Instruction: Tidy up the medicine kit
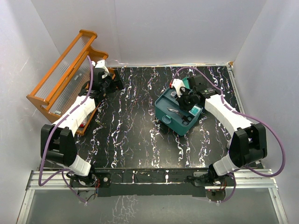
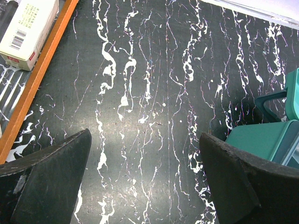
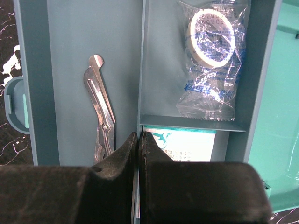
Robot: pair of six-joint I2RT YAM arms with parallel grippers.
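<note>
Right of centre on the table (image 1: 135, 140), toward the back: medicine kit (image 1: 180, 114), lid (image 3: 280, 93) swung open off to one side. Right over it with the right gripper (image 3: 139, 137), pinched shut on the tray's divider wall. That's the wall (image 3: 140, 70) between the long compartment and the two smaller ones. Probably closed like that to hold the tray by that wall, just a guess though.

Inside, from the wrist view: metal scissors (image 3: 100, 107) lying flat along the long compartment, bagged tape roll (image 3: 210, 37) in the far small one, printed packet (image 3: 180, 144) in the near small one, half hidden under the fingers. Looks mostly sorted already, one kind of thing per slot.

Way over on the left by the orange rack (image 1: 65, 79): left gripper (image 2: 145, 135), spread fully wide, empty, pointing down at bare tabletop. White carton (image 2: 28, 28) just behind the rack's orange rail, likely next in line. Corner of the kit poking into that view on the right.

Plenty of open tabletop between rack and kit for a carry across. Tight bits: compartment walls, the open lid, the rack's rail, plus white walls (image 1: 187, 28) close on three sides.
</note>
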